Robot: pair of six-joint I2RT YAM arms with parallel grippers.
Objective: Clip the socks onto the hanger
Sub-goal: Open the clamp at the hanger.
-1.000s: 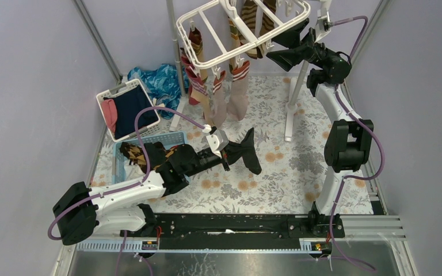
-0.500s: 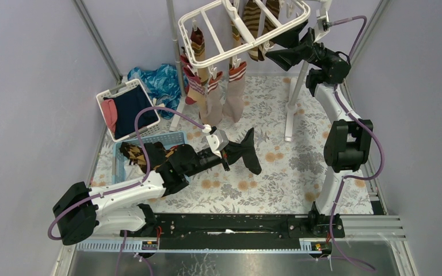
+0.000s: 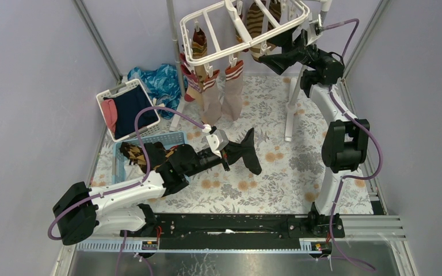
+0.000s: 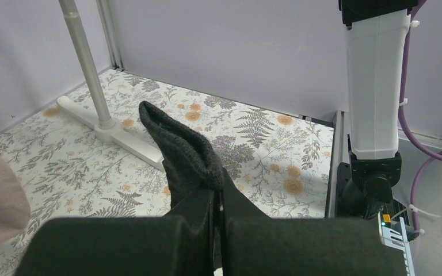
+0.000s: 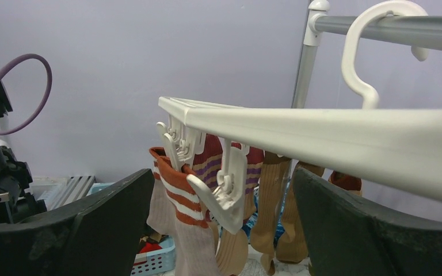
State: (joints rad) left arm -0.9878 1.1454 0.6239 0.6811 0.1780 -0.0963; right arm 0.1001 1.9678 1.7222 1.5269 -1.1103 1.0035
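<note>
The white hanger [image 3: 210,34] hangs at the top, with tan socks with red-and-white cuffs [image 3: 230,86] and striped socks [image 3: 256,20] clipped to it. My right gripper [image 3: 273,49] is open and empty, just under the frame's right edge. In the right wrist view its jaws [image 5: 221,230] stand either side of an empty white clip [image 5: 227,187], below the hanger bar [image 5: 334,129] and beside a red-cuffed sock [image 5: 187,224]. My left gripper [image 3: 230,150] is shut on a black sock [image 3: 251,150], low over the floral mat. The left wrist view shows the sock [image 4: 181,149] pinched in the jaws [image 4: 218,195].
A white slotted basket [image 3: 108,95] with navy and pink garments stands at the left. A small blue basket [image 3: 170,138] with more socks lies under my left arm. Blue patterned cloth [image 3: 158,80] lies behind. The stand's poles and feet [image 3: 289,109] rise from the mat, and walls close in on both sides.
The hanger frame has turned slightly and its hanging socks have swung left. My right gripper has shifted slightly left with it. The left arm has not moved.
</note>
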